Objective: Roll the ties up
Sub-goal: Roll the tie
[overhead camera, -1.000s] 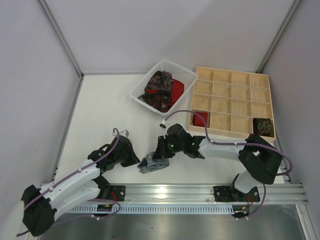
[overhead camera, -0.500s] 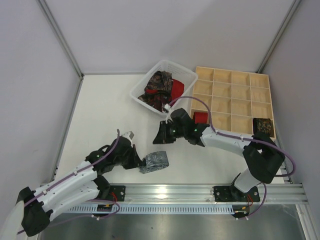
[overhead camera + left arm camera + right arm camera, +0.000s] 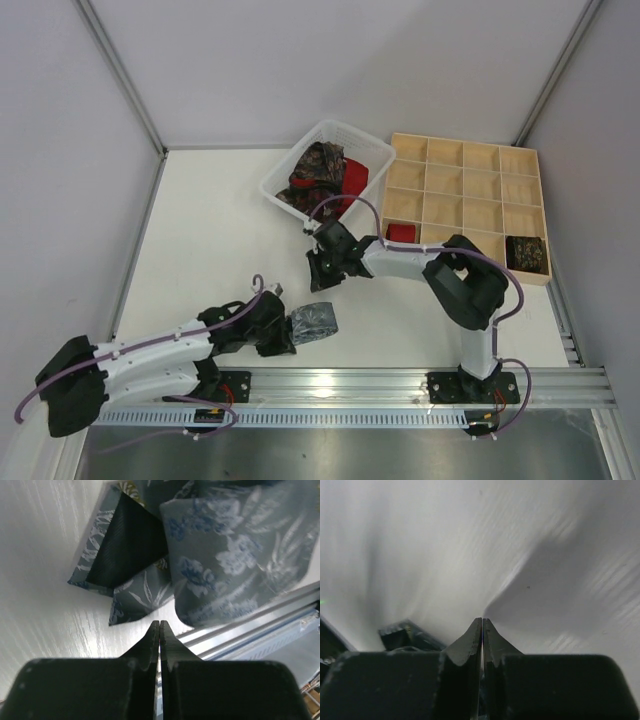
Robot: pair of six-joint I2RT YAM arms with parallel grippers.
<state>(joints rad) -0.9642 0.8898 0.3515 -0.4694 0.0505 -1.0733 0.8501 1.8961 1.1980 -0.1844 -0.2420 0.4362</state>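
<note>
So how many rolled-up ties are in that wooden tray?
2: a red roll in the tray's near-left corner compartment, a dark paisley roll in its near-right corner. No others visible.

1. The left gripper [image 3: 287,335] is resting just beside the grey tie [image 3: 314,321].
2. The right gripper [image 3: 316,272] is sitting between that tie and the basket [image 3: 283,168].
3. A red roll [image 3: 402,233] and a dark roll [image 3: 527,252] are lying in the tray [image 3: 465,215].

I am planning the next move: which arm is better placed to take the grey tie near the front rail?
Probably the left arm. Its shut jaws sit right beside the grey tie, pointing at it. The right arm, jaws also shut, is low at the table top, just behind the tie.
</note>
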